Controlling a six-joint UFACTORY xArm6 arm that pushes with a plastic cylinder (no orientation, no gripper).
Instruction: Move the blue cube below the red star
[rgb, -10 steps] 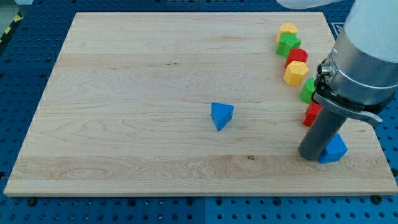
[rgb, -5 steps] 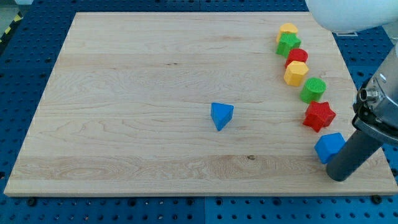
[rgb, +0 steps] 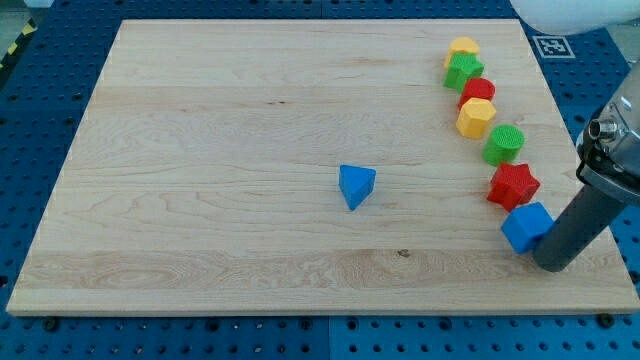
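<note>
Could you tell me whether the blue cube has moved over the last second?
Yes. The blue cube slid up the view and slightly left, closing on the red star, with my tip at its lower right.

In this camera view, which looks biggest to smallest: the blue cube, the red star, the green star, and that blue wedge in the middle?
1. blue cube
2. red star
3. blue wedge, close to the red star, so unsure
4. green star, though it sits farther up the board, possibly farther away

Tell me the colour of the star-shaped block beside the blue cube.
Red: the red star, clearest in the camera view.
</note>
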